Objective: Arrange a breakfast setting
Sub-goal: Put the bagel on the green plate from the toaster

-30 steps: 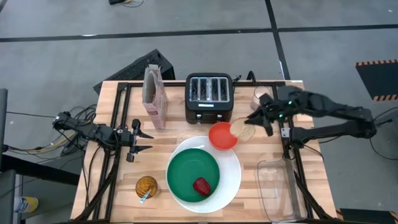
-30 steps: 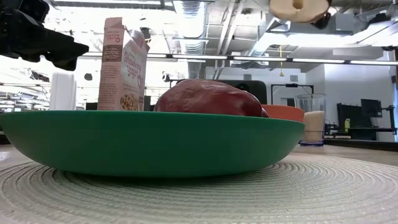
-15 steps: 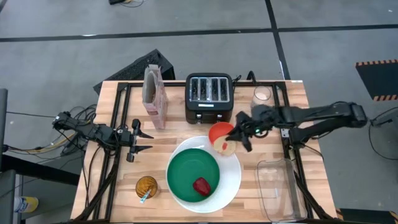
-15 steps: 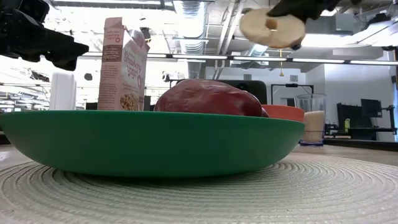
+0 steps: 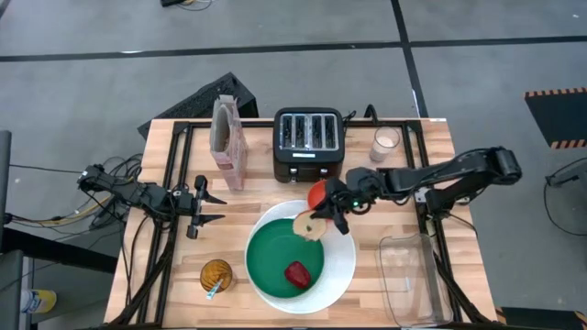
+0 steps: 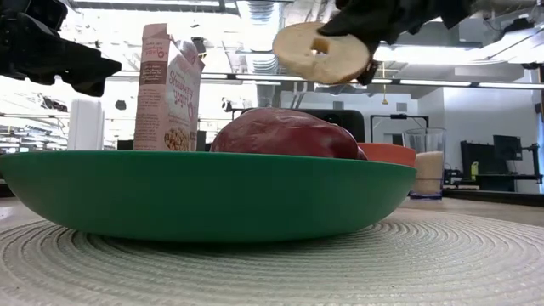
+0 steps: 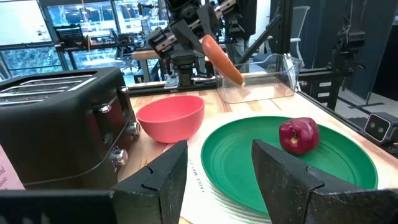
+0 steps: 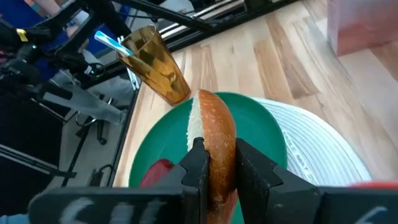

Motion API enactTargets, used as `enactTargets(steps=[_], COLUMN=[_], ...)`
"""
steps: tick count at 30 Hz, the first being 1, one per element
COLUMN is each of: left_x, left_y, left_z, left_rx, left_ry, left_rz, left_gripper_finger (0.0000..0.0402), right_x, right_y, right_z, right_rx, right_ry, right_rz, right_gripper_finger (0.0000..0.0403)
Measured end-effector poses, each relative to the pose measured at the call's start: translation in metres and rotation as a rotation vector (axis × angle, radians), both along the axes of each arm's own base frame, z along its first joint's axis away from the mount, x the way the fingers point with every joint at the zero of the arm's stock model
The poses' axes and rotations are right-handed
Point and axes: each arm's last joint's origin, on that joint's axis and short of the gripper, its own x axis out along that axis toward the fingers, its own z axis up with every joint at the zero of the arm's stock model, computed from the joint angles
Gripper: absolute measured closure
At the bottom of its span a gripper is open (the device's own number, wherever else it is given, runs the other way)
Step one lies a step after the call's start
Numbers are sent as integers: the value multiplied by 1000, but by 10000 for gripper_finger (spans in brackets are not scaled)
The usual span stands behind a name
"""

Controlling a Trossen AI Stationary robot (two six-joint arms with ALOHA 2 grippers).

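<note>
My right gripper is shut on a bagel half above the far right rim of the green plate. The green plate lies on the large white plate and carries a small red fruit. The red-orange bowl stands just behind the plates, partly under my right arm. The pinkish cereal box stands upright at the far left. A blue-handled spoon stands in an amber cup. My left gripper is open and empty at the table's left. My right gripper pinches the bagel half between its two fingers, one on the pale cut face and one on the brown crust, at the rim nearest the wrist. The fingers slant down from the table's right. The bagel is lifted clear and tilted, its cut face toward the near edge.
A black toaster stands at the far middle, with a glass of milk to its right. A clear plastic container lies at the near right. Black rails run along both sides of the table.
My right gripper has carried the bagel half from right of the red-orange bowl toward the table's left and near edge, passing over the bowl, and has come down somewhat. The bagel now hangs over the green plate's far right rim, still held.
</note>
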Motion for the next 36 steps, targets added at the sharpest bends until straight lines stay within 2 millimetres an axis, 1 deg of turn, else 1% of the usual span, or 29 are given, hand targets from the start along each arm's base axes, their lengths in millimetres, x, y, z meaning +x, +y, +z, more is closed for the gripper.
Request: enactTargets(steps=[6,10,20,28,36], left_x=[0,0,0,0,0], left_y=[0,0,0,0,0], left_z=[0,0,0,0,0], left_rx=[0,0,0,0,0], left_ry=[0,0,0,0,0], left_rz=[0,0,0,0,0], left_gripper_finger=[231,231,231,231,231], right_x=[19,35,66,84,98], right_y=[1,3,12,22,24], right_z=[-7,-8,-14,-30,-50], right_rx=[4,5,-6,-13,-30], right_ry=[-42,-65,-59,-17,30], right_rz=[4,22,80,114,122], right_gripper_finger=[321,321,321,321,321])
